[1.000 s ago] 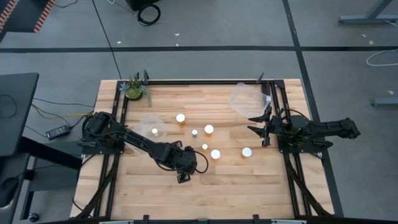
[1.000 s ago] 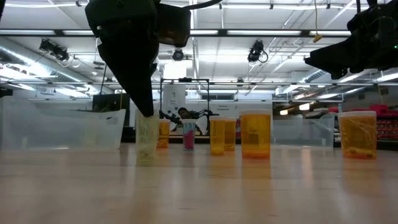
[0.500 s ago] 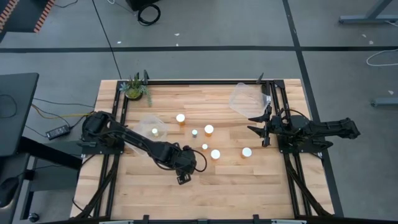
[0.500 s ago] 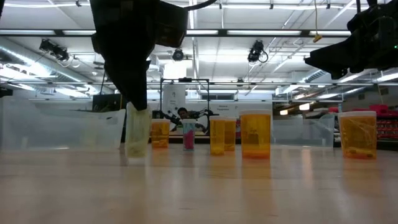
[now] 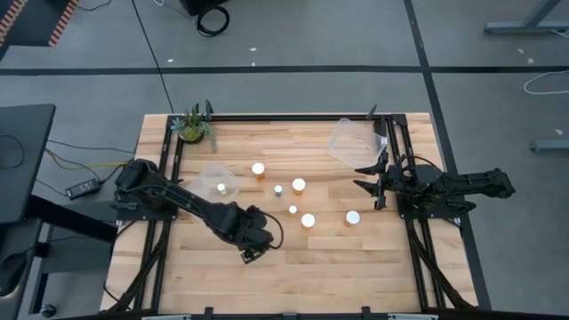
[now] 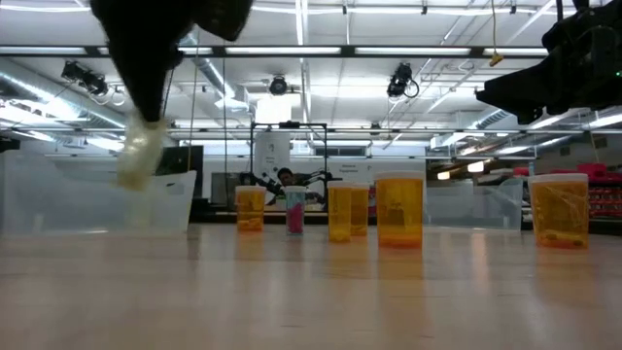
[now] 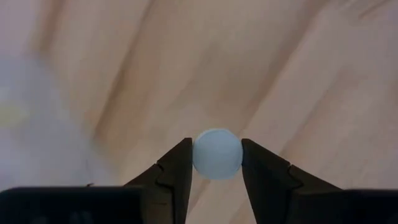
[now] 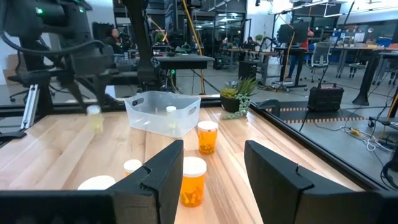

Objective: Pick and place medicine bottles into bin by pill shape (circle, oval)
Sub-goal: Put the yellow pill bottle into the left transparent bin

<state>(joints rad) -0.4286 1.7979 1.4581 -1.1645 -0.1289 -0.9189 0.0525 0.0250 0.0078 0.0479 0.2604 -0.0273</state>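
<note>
My left gripper (image 5: 247, 255) is near the table's front middle, shut on a small pale bottle with a white cap (image 7: 216, 154). In the low view the bottle (image 6: 141, 156) hangs under the gripper, above the table. In the high view the gripper hides it. Several amber bottles with white caps stand upright on their bases mid-table, among them ones at the back (image 5: 258, 169), in the middle (image 5: 308, 220) and on the right (image 5: 353, 217). One bottle (image 5: 220, 188) stands inside the left clear bin (image 5: 213, 171). My right gripper (image 5: 363, 178) waits open and empty at the right. My left gripper pinches the bottle at its top end between its two fingers, one on each side of the round white cap (image 7: 198, 155). The fingers (image 7: 177, 168) come from above, pointing down. The bottle hangs below them, slightly tilted and lifted clear of the table.
A second clear bin (image 5: 351, 138) stands at the back right, near my right gripper. A green potted plant (image 5: 193, 127) stands at the back left corner. Black frame rails (image 5: 169, 169) run along the table's left and right sides. Bare wood lies along the front (image 5: 338, 276).
My left gripper has gone up and toward the table's left edge with the bottle. The bottle stood on the table a second ago and now hangs clear above it, slightly tilted.
</note>
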